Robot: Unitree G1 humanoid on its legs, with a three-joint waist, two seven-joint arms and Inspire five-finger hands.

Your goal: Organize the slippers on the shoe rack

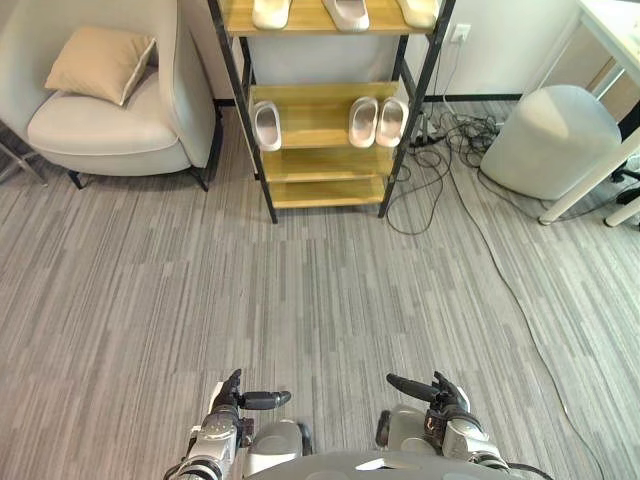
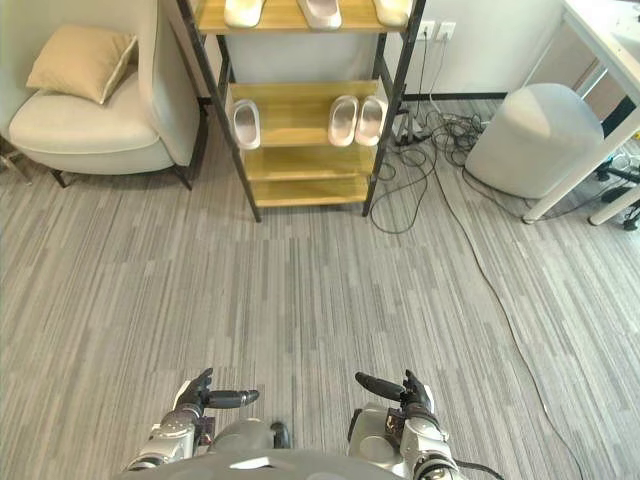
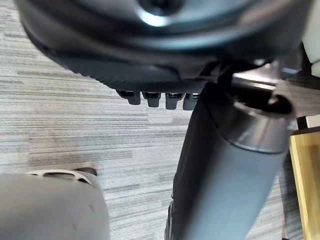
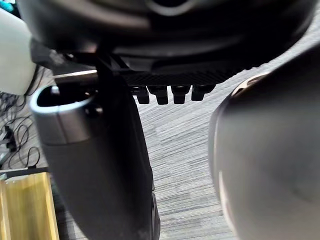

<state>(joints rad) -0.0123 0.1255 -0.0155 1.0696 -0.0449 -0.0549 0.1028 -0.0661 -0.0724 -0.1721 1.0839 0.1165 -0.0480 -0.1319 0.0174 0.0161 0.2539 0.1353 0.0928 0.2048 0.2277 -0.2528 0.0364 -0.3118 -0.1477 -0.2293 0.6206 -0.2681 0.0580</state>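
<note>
1. Top middle of the frame: shoe rack (image 1: 310, 120), well apart from both hands, across a wide stretch of carpet (image 1: 300, 300).
2. Already up on the rack: six slippers. Three top-shelf slippers (image 1: 346, 13), cut off by the top edge of the frame. One shelf down, a lone slipper (image 1: 267, 125) at the left end and a neat pair (image 1: 363, 121) side by side at the right end.
3. Looks partly done, with all slippers in sight already on shelves. Likely left to do: put the lone slipper next to a mate and line up the rows. Too far off to tell which ones match.
4. Lowest two shelves with nothing on them.
5. Bottom left of the frame: left hand (image 1: 235, 400), fingers loose, thumb poking inward, holding nothing.
6. Bottom right of the frame: right hand (image 1: 437, 392), the same way, loose and holding nothing.
7. Slippers: pale, smooth and round at the toes, maybe soft foam or rubber.
8. Rack: flat yellow wood boards in a thin black metal frame.
9. Carpet: grey, flat, full of thin stripes.
10. Upper left: puffy pale armchair (image 1: 110, 130) with a square tan cushion (image 1: 100, 62).
11. Upper right: round grey pouf (image 1: 550, 140), a tangle of black cables (image 1: 450, 140) on the floor beside the rack, and a white table (image 1: 610, 25) at the edge.
</note>
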